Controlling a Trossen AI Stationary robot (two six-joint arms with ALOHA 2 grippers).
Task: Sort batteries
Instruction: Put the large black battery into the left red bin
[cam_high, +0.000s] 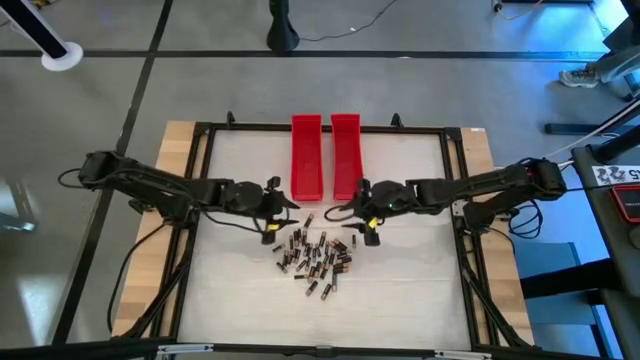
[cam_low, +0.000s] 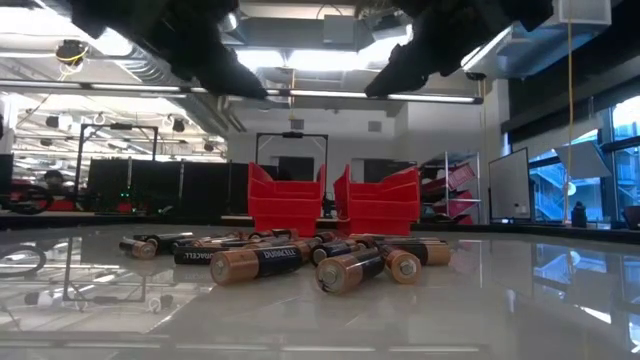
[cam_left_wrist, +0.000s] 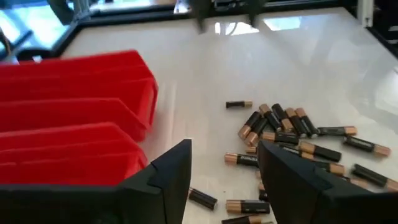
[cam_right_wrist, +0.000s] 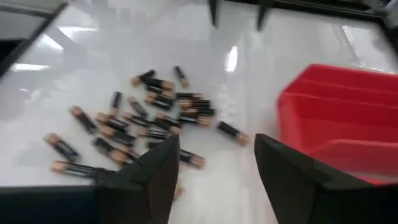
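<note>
Item 1. Batteries (cam_low: 262, 262): small dark cylinders with coppery ends, seen closest in the low view, lying on their sides on the glossy white table top (cam_low: 520, 300). In the high view the batteries are found as one loose heap at the table's middle, just short of the trays; some touch or cross one another, a few lie slightly apart at the edge. They are judged to be stiff, smooth and dense for their size, and apt to roll or slip on the slick surface. A hold across the dark barrel at mid-length, with the fingers square to the long axis, is judged safest; an outlying one is best taken first.

Item 2. Left gripper (cam_high: 268, 208): dark, two-fingered, held above the table beside the heap on its left. Its fingers (cam_left_wrist: 171, 180) are seen parted with nothing between them.

Item 3. Right gripper (cam_high: 366, 210): likewise dark and two-fingered, held beside the heap on its right, near the right tray's end. Its fingers (cam_right_wrist: 149, 174) are spread apart and nothing is gripped.

Item 4. Trays (cam_high: 306, 158): two long narrow red plastic bins, set side by side beyond the heap. They appear empty.
</note>
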